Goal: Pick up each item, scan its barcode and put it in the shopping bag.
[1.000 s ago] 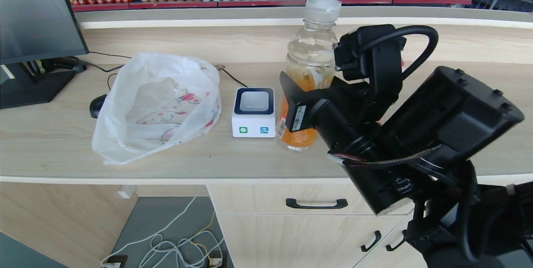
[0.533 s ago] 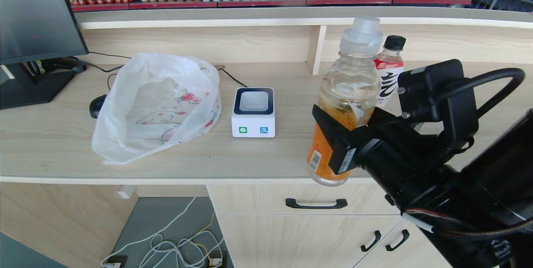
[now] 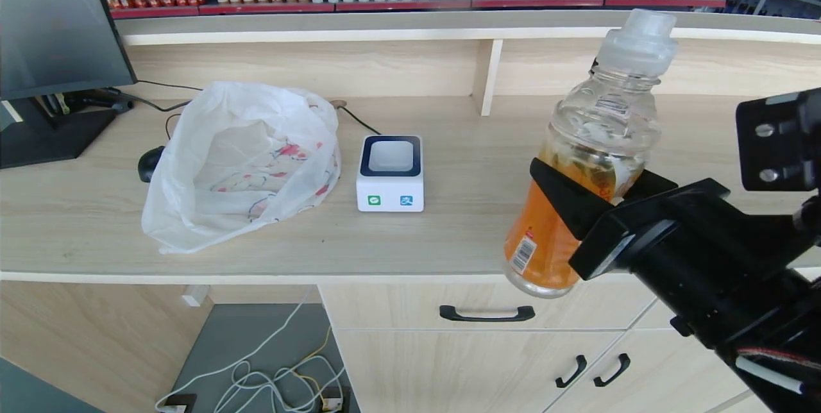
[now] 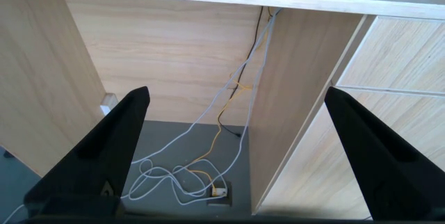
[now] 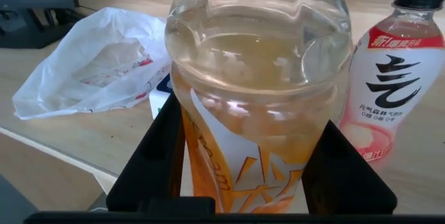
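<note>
Orange drink bottle (image 3: pixel 580 163) upright, clamped in right gripper (image 3: pixel 600 193), right of scanner (image 3: pixel 390 172) and nearer, over counter (image 3: pixel 449 240) front edge; left gripper (image 4: pixel 236 95) spread, empty, below scanner level; shopping bag (image 3: pixel 244 163) just left of scanner; pink-labelled bottle (image 5: pixel 389 78) farther back, scanner's right.

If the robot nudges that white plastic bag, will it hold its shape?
Probably not: the shopping bag looks thin and crumpled, so it is likely floppy. It seems light and may slide on the smooth counter. Its slumped mouth could fold shut.
</note>
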Motion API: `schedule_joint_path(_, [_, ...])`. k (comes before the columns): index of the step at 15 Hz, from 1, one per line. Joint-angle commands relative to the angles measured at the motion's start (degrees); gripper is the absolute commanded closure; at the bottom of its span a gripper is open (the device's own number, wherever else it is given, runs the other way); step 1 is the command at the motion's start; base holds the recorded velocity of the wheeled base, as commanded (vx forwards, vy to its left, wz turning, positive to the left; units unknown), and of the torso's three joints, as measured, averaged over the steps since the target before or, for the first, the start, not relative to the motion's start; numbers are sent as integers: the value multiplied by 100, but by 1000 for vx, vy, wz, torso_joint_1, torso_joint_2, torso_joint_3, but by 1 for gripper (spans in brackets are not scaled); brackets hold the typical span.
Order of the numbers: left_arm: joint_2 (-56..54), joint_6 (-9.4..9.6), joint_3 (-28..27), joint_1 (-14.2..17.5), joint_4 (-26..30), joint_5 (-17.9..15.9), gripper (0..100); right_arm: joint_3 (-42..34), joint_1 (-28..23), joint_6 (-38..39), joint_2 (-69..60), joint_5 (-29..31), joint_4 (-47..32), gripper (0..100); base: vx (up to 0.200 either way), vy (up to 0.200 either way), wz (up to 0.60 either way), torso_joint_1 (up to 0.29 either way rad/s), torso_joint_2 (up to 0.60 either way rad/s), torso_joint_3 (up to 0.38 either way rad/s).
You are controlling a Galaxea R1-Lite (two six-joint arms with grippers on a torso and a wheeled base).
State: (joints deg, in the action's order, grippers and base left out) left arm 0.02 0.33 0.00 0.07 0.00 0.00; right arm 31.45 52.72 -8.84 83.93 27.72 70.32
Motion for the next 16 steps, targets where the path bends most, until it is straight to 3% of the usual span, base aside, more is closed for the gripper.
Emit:
schedule_joint_path(1, [-2,2,0,1,0,0,0,124,-104,5,-61,-355,-9,100,0,0,0,0,0,0])
schedule_joint_path(4, [-2,2,0,1,0,0,0,142,-430,313,0,-1041,-27,100,0,0,0,0,0,0])
schedule_joint_path(6, [-2,2,0,1,0,0,0,151,-1388,374,27,-2403,-27,100,0,0,0,0,0,0])
schedule_joint_path(8, [-2,2,0,1,0,0,0,80,-1792,664,79,-3326,-18,100,0,0,0,0,0,0])
schedule_joint_path(14, [-2,2,0,1,0,0,0,-7,-1774,1323,88,-5259,0,100,0,0,0,0,0,0])
schedule_joint_path(16, [-2,2,0,1,0,0,0,28,-1774,1358,97,-5532,0,100,0,0,0,0,0,0])
